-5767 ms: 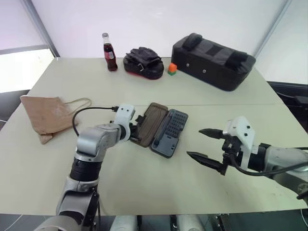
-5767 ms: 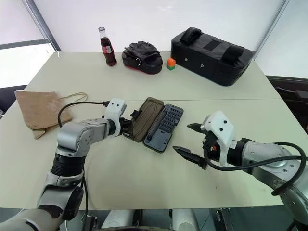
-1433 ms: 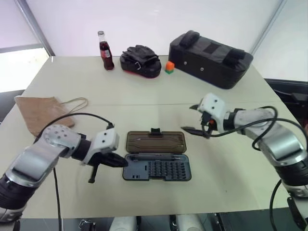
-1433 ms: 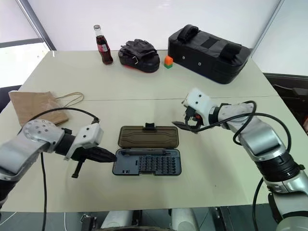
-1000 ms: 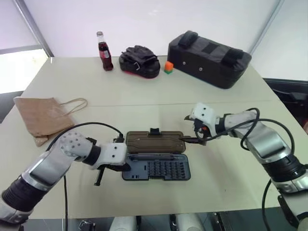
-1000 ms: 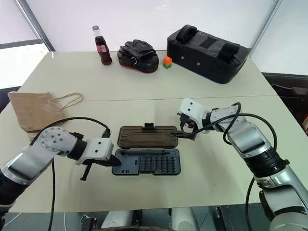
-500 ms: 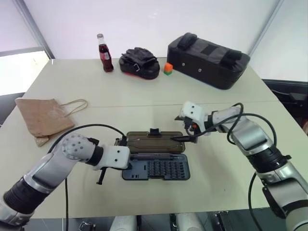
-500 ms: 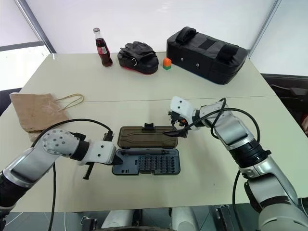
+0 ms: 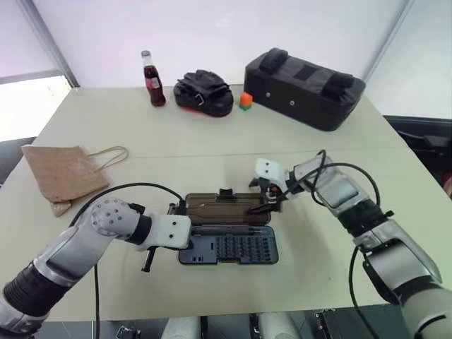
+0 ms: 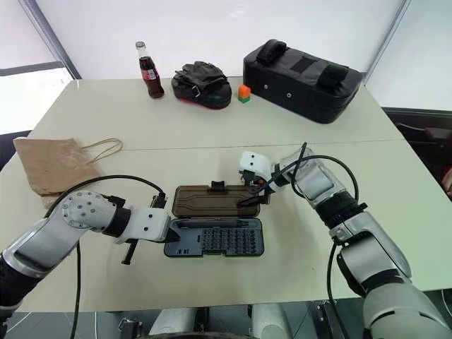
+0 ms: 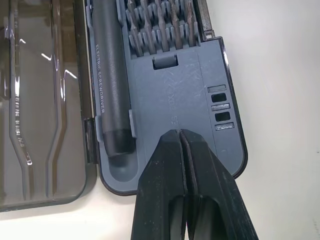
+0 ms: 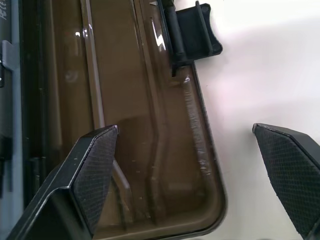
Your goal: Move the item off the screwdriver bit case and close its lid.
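One lid [image 9: 212, 210] lying open; right fingers [image 12: 92, 175] astride its corner.

Silver-grey arms [image 9: 106, 216], white wrist housings [image 9: 171, 229], black cables [image 9: 134, 186], textured black pincer fingers [image 12: 95, 175]

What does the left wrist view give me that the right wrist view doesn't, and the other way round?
Left wrist view: the left gripper, fingers shut, over the bare end of the grey base tray, plus the electric screwdriver and rows of bits. Right wrist view: the right gripper, fingers open, straddling the edge of the brown see-through lid near its latch, one finger over the lid, the other over the table. Shared: that lid, lying open and flat beside the tray.
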Robot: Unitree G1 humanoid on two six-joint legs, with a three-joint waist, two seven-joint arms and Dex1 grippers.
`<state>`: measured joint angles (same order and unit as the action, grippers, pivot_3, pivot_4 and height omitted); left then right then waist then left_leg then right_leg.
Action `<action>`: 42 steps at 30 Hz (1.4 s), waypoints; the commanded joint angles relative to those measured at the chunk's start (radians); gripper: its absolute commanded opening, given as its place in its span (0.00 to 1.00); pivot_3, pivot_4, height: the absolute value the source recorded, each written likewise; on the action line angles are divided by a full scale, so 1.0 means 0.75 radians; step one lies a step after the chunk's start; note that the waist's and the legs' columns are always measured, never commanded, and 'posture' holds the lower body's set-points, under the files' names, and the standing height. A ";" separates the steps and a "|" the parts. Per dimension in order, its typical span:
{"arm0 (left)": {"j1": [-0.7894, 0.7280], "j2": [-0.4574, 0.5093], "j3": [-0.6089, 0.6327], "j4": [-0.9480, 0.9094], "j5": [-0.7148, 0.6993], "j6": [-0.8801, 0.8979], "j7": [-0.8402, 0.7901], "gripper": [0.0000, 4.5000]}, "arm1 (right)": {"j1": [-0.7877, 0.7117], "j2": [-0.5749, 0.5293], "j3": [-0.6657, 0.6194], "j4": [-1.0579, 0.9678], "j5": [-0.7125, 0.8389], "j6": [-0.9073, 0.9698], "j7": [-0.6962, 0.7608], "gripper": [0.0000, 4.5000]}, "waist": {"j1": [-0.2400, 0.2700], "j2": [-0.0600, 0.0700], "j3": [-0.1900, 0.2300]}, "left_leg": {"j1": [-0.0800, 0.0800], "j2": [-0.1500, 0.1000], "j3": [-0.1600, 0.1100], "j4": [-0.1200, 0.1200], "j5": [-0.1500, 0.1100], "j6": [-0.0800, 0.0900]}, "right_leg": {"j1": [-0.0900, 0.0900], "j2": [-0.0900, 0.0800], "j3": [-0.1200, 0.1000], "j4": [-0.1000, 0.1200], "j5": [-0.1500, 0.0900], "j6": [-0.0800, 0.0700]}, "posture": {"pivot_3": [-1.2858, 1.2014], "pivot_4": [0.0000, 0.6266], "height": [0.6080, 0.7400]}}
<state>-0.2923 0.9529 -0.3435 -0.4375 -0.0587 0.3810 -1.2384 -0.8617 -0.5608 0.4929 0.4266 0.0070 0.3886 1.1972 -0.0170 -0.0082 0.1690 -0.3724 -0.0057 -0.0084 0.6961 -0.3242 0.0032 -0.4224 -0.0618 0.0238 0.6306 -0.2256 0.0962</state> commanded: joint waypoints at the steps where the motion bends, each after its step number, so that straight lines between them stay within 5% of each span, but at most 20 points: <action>1: 0.022 0.000 -0.066 0.013 0.035 0.068 -0.012 0.00 | -0.036 0.030 0.005 0.133 -0.052 -0.078 0.040 0.88 | -0.001 0.000 0.000 | 0.000 0.000 0.000 0.000 0.000 0.000 | 0.000 0.000 0.000 0.000 0.000 0.000 | 0.52 0.24 1.00; 6: 0.032 -0.011 -0.071 0.000 0.040 0.078 0.000 0.00 | -0.082 0.076 0.019 0.297 -0.090 -0.170 0.122 0.41 | -0.004 0.000 0.000 | 0.004 0.000 0.000 0.000 0.000 0.000 | 0.004 0.000 0.000 0.000 0.000 0.000 | 0.52 0.24 1.00; 10: 0.047 -0.019 -0.062 -0.009 0.038 0.087 0.017 0.00 | -0.098 0.107 0.012 0.373 -0.125 -0.229 0.149 0.01 | -0.004 0.000 -0.001 | 0.027 0.000 0.001 -0.010 0.000 0.000 | 0.023 0.000 0.001 -0.005 -0.002 -0.002 | 0.52 0.24 1.00; 18: 0.084 -0.020 -0.054 -0.034 0.029 0.104 0.035 0.00 | -0.089 0.134 -0.003 0.402 -0.185 -0.326 0.129 0.01 | -0.005 0.004 -0.004 | 0.029 0.001 0.000 -0.017 0.000 0.000 | 0.021 0.000 0.001 -0.004 -0.003 -0.004 | 0.52 0.24 1.00; 26: 0.085 -0.034 -0.051 -0.023 0.023 0.115 0.048 0.00 | -0.139 0.098 -0.021 0.360 -0.347 -0.560 -0.126 0.01 | -0.034 0.004 -0.005 | 0.034 0.001 0.000 -0.017 0.001 -0.003 | 0.026 0.001 0.002 -0.004 -0.004 -0.005 | 0.52 0.24 1.00; 42: -0.006 -0.100 -0.060 0.077 0.038 0.074 0.050 0.00 | 0.079 -0.081 -0.172 -0.327 -0.305 -0.223 -0.145 0.01 | 0.009 0.005 -0.003 | 0.022 -0.001 0.000 -0.017 0.003 -0.006 | 0.016 -0.001 0.002 -0.006 -0.004 -0.006 | 0.52 0.24 1.00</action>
<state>-0.3066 0.8727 -0.3615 -0.4199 -0.0556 0.4251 -1.1987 -0.7936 -0.5846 0.4329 0.2376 -0.2166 0.1834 1.1214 -0.0101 -0.0043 0.1667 -0.3562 -0.0062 -0.0087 0.6836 -0.3216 -0.0011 -0.4104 -0.0625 0.0256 0.6255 -0.2287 0.0914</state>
